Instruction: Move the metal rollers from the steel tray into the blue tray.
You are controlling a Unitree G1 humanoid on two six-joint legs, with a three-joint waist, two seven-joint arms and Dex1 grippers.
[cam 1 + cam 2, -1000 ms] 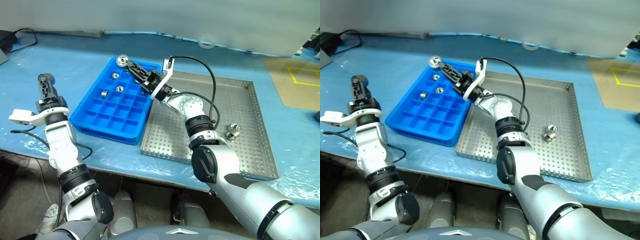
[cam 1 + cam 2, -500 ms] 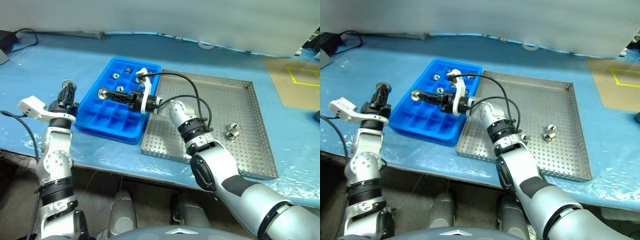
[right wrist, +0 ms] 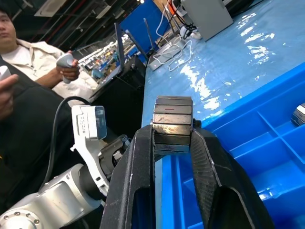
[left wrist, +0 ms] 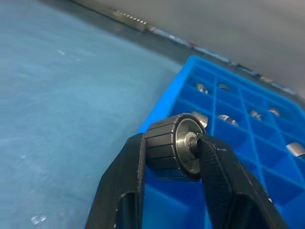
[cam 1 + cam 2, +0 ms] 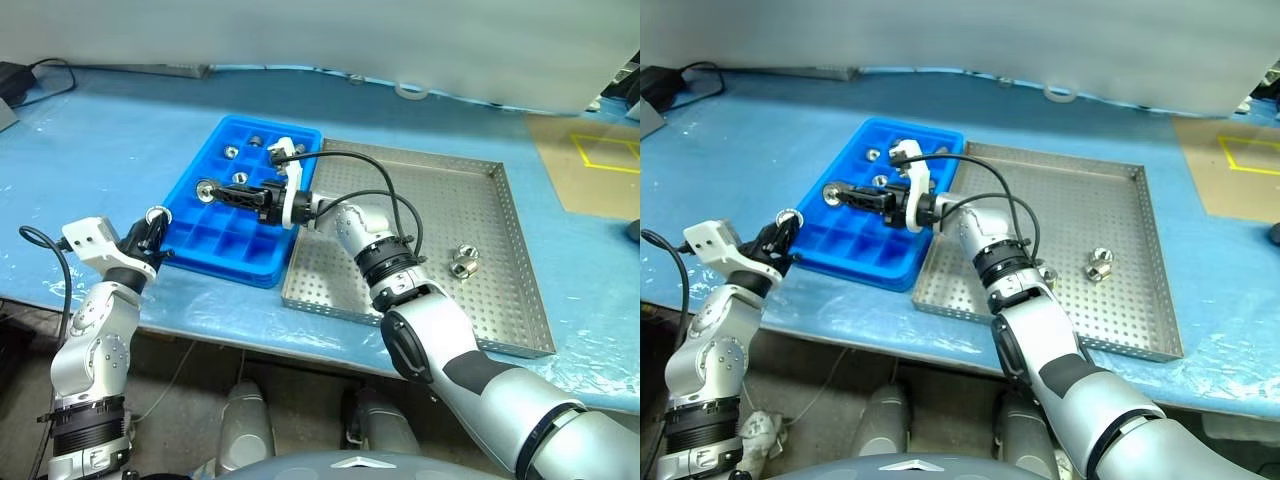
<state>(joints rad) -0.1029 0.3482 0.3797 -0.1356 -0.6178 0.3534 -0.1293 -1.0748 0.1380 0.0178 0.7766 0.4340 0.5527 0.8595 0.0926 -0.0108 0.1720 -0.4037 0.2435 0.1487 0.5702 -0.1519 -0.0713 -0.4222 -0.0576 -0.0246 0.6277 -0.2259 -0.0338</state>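
Placing step in hand. Right black two-finger gripper (image 5: 207,187) clamped on a short shiny silver metal roller (image 3: 173,125), held level above the left-hand compartments of the bright blue plastic compartment tray (image 5: 293,225). Left black two-finger gripper (image 5: 155,216) clamped on a second ribbed silver roller (image 4: 173,152), poised just over the blue tray's near-left corner compartment. Several rollers already seated in the far compartments (image 5: 231,152). Two more lying together (image 5: 462,262) on the perforated floor of the large shallow grey steel tray (image 5: 500,320), toward its right side. Next move, by judgement: lower each roller over an empty cell, then part the fingers; left first. Person with a hand controller (image 3: 66,62) in the right wrist view's background.
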